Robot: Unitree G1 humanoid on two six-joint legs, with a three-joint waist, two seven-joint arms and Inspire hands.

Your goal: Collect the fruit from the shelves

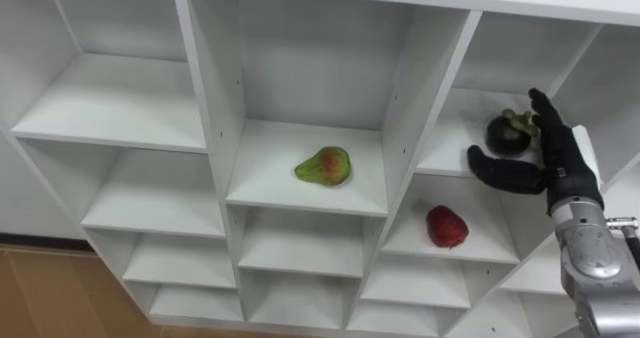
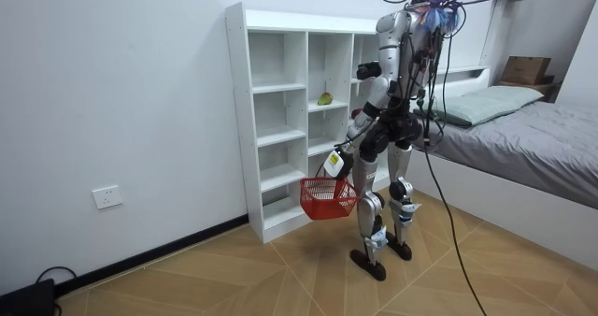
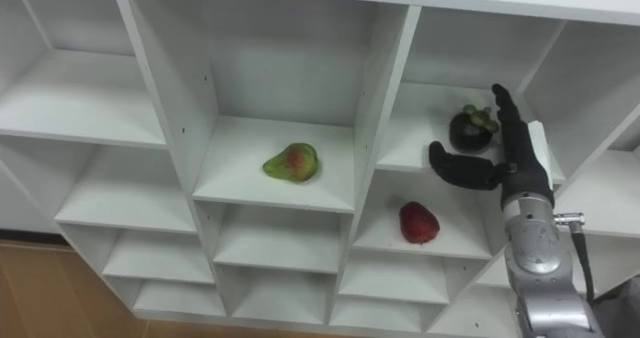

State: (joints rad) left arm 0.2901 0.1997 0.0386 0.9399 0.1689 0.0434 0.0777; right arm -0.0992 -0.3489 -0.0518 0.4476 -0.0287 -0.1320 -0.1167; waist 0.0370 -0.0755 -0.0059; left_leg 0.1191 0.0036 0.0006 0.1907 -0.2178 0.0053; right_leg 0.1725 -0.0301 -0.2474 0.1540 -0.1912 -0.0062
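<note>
Right hand [image 1: 560, 160], right of frame: fingers straight, thumb spread, holding nothing, just beside the dark purple round mangosteen [image 1: 508, 134] in the white shelved closet [image 1: 205, 98]. Green-red pear [image 1: 324, 166] at centre; glossy red fruit [image 1: 446, 226] one compartment below the mangosteen. Room view, centre: left hand [image 2: 337, 162] curled round the handle of the red wire basket [image 2: 327, 197].

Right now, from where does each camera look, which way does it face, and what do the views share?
Left eye view: on the robot's head, facing the closet shelves; the open right hand shows beside the dark fruit.
Right eye view: same head, slightly aside; same hand, same shelves.
Room view: stands off in the room, sees the whole robot before the closet, red basket at its left hand.
All share the closet and green-red fruit.
</note>
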